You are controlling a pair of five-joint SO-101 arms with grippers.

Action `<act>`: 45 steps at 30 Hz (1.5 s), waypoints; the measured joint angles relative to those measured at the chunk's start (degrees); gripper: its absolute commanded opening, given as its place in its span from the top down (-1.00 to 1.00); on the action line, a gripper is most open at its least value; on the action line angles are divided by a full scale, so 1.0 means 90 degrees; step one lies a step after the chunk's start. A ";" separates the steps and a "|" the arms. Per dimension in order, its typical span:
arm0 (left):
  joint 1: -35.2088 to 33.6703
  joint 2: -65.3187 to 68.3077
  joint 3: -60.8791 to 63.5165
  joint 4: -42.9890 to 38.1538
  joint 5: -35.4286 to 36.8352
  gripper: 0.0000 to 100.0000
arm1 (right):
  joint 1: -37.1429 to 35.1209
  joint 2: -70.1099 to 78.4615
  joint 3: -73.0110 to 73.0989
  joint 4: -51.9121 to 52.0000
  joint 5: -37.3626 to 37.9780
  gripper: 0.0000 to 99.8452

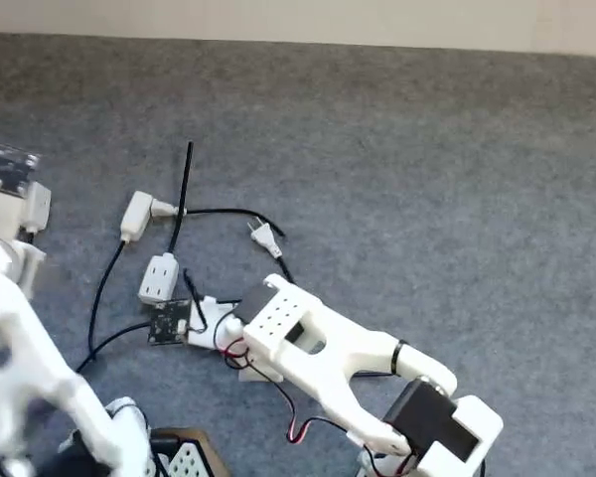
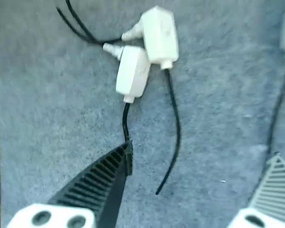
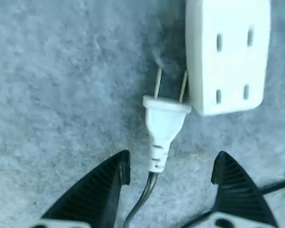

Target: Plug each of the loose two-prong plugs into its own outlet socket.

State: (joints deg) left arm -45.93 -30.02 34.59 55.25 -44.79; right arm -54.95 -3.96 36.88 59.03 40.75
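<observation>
A white outlet block [image 3: 228, 52] with two pairs of slots lies flat on the grey carpet. Beside its edge lies a white two-prong plug [image 3: 164, 121] on a black cord, prongs out of the slots. My right gripper [image 3: 171, 173] is open, its black fingers either side of the plug's cord end and apart from it. From above, that gripper [image 1: 201, 313] sits just below the outlet block [image 1: 160, 278]. Another loose plug [image 1: 265, 237] lies to the right. My left gripper [image 2: 199, 156] is open above two white outlet blocks [image 2: 133, 71] [image 2: 159, 33] on black cords, with plugs in them.
A second white outlet block lies up and left of the outlet block, with a straight black cord [image 1: 184, 194] beside it. Black cords [image 1: 104, 288] loop across the carpet. Open carpet [image 1: 457, 179] stretches to the right and back.
</observation>
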 measured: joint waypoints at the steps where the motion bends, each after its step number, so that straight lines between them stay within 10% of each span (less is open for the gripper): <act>1: -0.0068 0.0410 -0.0283 0.0000 -0.0068 0.18 | -0.0020 0.0000 -0.0039 0.0000 0.0039 0.45; 13: -0.0586 0.3790 -0.3165 0.0879 -0.0186 0.18 | -0.0029 0.0039 -0.0068 -0.0010 0.0166 0.67; 45: -0.0938 0.3937 -0.3302 0.0899 -0.0430 0.18 | 0.0039 0.1055 -0.0684 -0.0469 0.0156 0.99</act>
State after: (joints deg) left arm -54.37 5.41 4.88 63.34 -48.66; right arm -54.59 5.54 30.73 54.81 42.15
